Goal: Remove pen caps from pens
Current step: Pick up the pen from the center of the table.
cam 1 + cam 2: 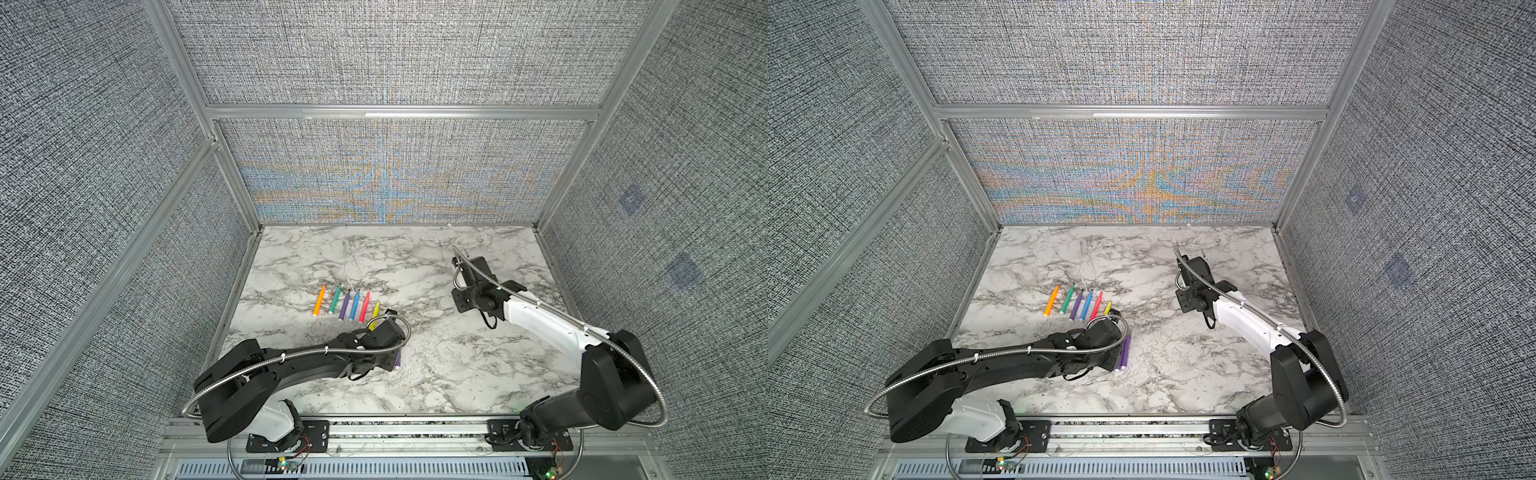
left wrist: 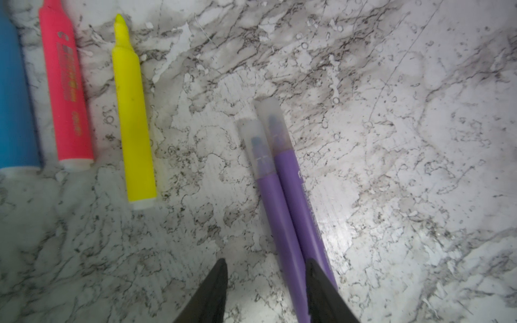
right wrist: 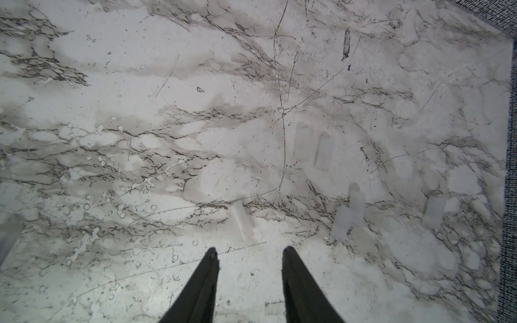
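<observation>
Close the parted left claw (image 2: 265, 260) on one purple pen (image 2: 279, 223) only (twin (image 2: 299, 195) touching), keeping its cap (image 2: 256, 148) clear for the parted, empty right claw (image 3: 250, 248).

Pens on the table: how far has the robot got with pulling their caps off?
Done: the row of six pens looks bare-tipped; loose caps lie before the empty, open right gripper. In hand: nothing yet; the open left gripper hovers over two purple pens. Left: both wear clear caps.
</observation>
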You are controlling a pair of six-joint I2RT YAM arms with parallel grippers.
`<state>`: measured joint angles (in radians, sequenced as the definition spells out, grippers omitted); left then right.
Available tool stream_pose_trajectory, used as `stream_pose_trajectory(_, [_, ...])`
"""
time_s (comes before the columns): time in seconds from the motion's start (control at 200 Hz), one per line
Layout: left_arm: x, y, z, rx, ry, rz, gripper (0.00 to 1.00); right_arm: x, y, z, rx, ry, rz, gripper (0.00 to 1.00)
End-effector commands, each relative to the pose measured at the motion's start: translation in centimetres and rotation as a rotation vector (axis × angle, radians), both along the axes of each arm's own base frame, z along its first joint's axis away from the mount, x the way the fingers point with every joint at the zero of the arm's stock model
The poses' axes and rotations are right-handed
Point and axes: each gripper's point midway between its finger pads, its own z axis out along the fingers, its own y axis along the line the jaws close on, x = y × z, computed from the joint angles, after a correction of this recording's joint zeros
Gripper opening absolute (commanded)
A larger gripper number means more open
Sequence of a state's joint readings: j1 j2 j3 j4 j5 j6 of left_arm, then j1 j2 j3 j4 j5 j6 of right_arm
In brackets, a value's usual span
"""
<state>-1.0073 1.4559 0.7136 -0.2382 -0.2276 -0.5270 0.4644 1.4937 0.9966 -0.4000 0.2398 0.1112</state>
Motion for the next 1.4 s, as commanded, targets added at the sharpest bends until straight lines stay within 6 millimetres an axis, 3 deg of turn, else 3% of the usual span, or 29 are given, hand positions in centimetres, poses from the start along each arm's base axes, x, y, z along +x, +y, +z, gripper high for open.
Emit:
stream_pose_trajectory(0.0, [0.1,0.0,-0.2,0.006,0.003,0.011,0.46,0.6,0.1,-0.1,0.003,-0.013,-0.015,0.41])
stream_pose_trajectory(0.255, [0.3,-0.8,-1.0,0.02,0.026,-0.006,0.46,1.0,-0.3,-1.6,-0.048,0.021,-0.039,0.41])
stream_pose_trajectory(0.53, [0.3,-0.8,-2.7,0.074,0.06,-0.003,0.45,1.0,-0.4,-1.3,-0.045,0.006,-0.043,0.41])
stream_pose_trajectory(0.71, [0.1,-0.2,-3.9,0.131,0.092,0.01,0.37,1.1,-0.7,-1.1,-0.053,-0.005,-0.056,0.41])
stream_pose_trajectory(1.02, [-0.5,1.0,-5.5,0.166,0.117,0.031,0.12,1.1,-1.0,0.2,-0.033,-0.062,-0.071,0.41])
stream_pose_trajectory(1.175, [-0.4,1.3,-5.2,0.149,0.09,0.042,0.08,0.9,-1.1,0.0,-0.015,-0.073,-0.083,0.4])
stream_pose_trajectory(1.26, [0.1,1.6,-4.1,0.124,0.043,0.064,0.07,0.7,0.0,0.8,0.071,-0.123,-0.077,0.41])
stream_pose_trajectory(1.275, [0.2,1.6,-3.9,0.115,0.033,0.068,0.07,0.1,0.1,0.1,0.086,-0.122,-0.075,0.4])
stream_pose_trajectory(1.395, [1.2,1.2,-0.9,-0.006,-0.087,0.08,0.08,-3.4,5.6,0.9,0.371,-0.231,0.09,0.41])
